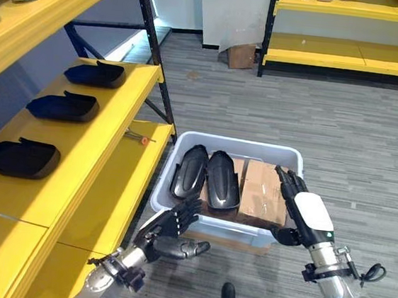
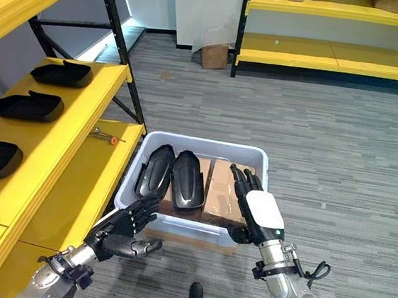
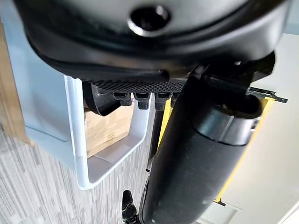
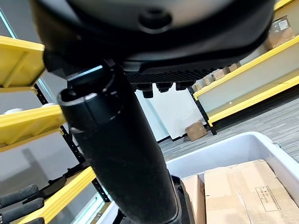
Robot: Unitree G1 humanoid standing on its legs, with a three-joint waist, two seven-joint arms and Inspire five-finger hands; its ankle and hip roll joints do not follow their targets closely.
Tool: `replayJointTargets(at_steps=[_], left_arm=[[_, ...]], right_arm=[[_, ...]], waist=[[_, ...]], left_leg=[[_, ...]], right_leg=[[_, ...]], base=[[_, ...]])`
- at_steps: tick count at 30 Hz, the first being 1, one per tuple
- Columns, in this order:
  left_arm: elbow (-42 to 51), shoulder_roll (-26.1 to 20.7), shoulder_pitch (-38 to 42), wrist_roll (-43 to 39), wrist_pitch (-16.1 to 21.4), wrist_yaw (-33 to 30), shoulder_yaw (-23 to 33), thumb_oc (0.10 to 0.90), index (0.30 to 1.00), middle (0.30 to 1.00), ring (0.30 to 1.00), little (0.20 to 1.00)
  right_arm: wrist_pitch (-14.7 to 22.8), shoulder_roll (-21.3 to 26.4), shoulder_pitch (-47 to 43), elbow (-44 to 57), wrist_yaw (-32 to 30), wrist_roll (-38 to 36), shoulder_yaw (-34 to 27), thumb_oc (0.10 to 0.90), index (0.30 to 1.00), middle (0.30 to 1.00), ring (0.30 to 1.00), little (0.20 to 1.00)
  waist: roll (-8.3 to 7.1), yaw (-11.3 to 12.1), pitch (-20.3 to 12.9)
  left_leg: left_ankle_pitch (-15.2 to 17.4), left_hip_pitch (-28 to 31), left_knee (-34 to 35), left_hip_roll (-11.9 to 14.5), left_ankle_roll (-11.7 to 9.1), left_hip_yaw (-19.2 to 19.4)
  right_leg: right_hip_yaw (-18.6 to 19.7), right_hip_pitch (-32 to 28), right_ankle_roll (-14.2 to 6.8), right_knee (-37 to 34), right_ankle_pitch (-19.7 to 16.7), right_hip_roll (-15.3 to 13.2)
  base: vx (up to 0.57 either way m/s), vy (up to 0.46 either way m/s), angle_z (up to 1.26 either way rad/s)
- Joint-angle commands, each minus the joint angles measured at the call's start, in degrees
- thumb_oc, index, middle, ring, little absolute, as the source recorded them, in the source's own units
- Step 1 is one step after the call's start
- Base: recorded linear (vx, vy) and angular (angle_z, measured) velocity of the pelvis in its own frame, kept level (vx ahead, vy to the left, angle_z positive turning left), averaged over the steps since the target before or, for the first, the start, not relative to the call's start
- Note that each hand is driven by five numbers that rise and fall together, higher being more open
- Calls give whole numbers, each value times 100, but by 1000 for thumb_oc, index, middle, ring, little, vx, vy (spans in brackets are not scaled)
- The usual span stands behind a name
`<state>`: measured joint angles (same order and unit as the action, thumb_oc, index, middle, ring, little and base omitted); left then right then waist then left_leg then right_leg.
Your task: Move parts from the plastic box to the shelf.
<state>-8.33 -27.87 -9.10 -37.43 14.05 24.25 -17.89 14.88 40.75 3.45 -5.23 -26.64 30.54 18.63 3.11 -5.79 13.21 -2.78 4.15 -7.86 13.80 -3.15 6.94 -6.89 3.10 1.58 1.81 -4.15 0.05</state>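
Grey floor (image 1: 343,136) carries a plastic box (image 1: 185,144) holding two black parts (image 1: 206,178) and cardboard (image 1: 262,191); each robot hand, left (image 1: 169,226) and right (image 1: 305,206), is spread and empty.

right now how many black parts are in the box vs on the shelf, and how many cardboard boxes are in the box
black parts in the plastic box: 2
black parts on the yellow shelf: 4
cardboard boxes in the plastic box: 2
total: 8

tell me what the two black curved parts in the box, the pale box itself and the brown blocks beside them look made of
Two black curved parts: likely moulded plastic, glossy, with light glinting along their smooth ridges.
Pale grey box: plastic by its look, thin rounded walls, smooth matte rim.
Brown flat blocks: cardboard cartons, dull fibrous brown with taped seams.
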Motion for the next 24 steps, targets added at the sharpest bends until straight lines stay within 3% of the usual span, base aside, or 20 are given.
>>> replayJointTargets(at_steps=[1, 4, 5, 6, 8, 9, 11, 16, 19, 24], left_arm=[[325, -16, 223, 3, 410, 102, 231, 900, 1000, 1000, 1000, 1000], [385, 0, 217, 5, 339, 78, 238, 900, 1000, 1000, 1000, 1000], [394, -13, 211, -8, 340, 72, 245, 900, 1000, 1000, 1000, 1000], [432, -55, 129, -86, 371, 29, 297, 900, 1000, 1000, 1000, 1000], [429, -71, -30, -160, 457, 101, 417, 900, 1000, 1000, 1000, 1000], [419, -74, -53, -172, 476, 108, 433, 900, 1000, 1000, 1000, 1000], [281, -41, -97, -302, 547, 202, 495, 900, 1000, 1000, 1000, 1000], [133, -25, 124, -282, 589, 278, 348, 900, 1000, 1000, 1000, 1000], [199, -26, 310, -125, 464, 168, 232, 900, 1000, 1000, 1000, 1000], [262, -67, 319, -24, 351, 170, 184, 900, 1000, 1000, 1000, 1000]], right_arm=[[474, -28, -314, 208, -337, 47, -279, 900, 1000, 1000, 1000, 1000], [531, -87, -305, 167, -338, 1, -228, 900, 1000, 1000, 1000, 1000], [531, -83, -298, 188, -319, 3, -230, 900, 1000, 1000, 1000, 1000], [588, -16, -203, 339, -191, 25, -267, 900, 1000, 1000, 1000, 1000], [794, 67, -84, 386, -164, 40, -286, 900, 1000, 1000, 1000, 1000], [829, 80, -76, 392, -154, 36, -283, 900, 1000, 1000, 1000, 1000], [1025, 138, -150, 418, -83, 185, -217, 900, 1000, 1000, 1000, 1000], [1076, 246, -340, 628, 139, 100, -244, 900, 1000, 1000, 1000, 1000], [828, 235, -462, 804, 306, 6, -249, 900, 1000, 1000, 1000, 1000], [783, 84, -461, 818, 298, 89, -257, 900, 1000, 1000, 1000, 1000]], waist=[[-383, -54, -349], [-294, -10, -290], [-283, -5, -278], [-221, 50, -210], [-195, 167, -133], [-198, 185, -128], [-193, 240, -138], [-231, 224, -238], [-336, 273, -347], [-423, 325, -419]], left_leg=[[374, -92, -278, -424, 44, 410], [434, -316, 9, -859, 148, 154], [389, -353, 93, -878, 130, 135], [-64, -633, 621, -898, -35, -9], [-506, -985, 993, -802, -180, -190], [-507, -1019, 1005, -806, -182, -220], [-316, -976, 1008, -860, -116, -267], [51, -564, 1020, -959, 18, -114], [383, -377, 874, -1111, 216, -90], [602, -289, 773, -1221, 417, -34]], right_leg=[[6, -574, -284, 192, 911, -317], [265, -680, -328, 196, 911, -217], [292, -710, -340, 182, 917, -209], [387, -935, -389, 63, 956, -150], [437, -1192, -392, -22, 1047, -120], [443, -1219, -395, -31, 1057, -129], [456, -1284, -412, -75, 1079, -209], [257, -1300, -497, -123, 1017, -370], [190, -1248, -612, -15, 971, -551], [180, -1171, -762, 257, 1017, -743]], base=[[78, -70, 12], [107, 14, 1], [167, 162, -15], [172, 168, -11], [221, 207, -23], [258, 277, -15], [211, 276, -22], [172, 212, -27], [246, 223, -18], [173, 165, 5]])
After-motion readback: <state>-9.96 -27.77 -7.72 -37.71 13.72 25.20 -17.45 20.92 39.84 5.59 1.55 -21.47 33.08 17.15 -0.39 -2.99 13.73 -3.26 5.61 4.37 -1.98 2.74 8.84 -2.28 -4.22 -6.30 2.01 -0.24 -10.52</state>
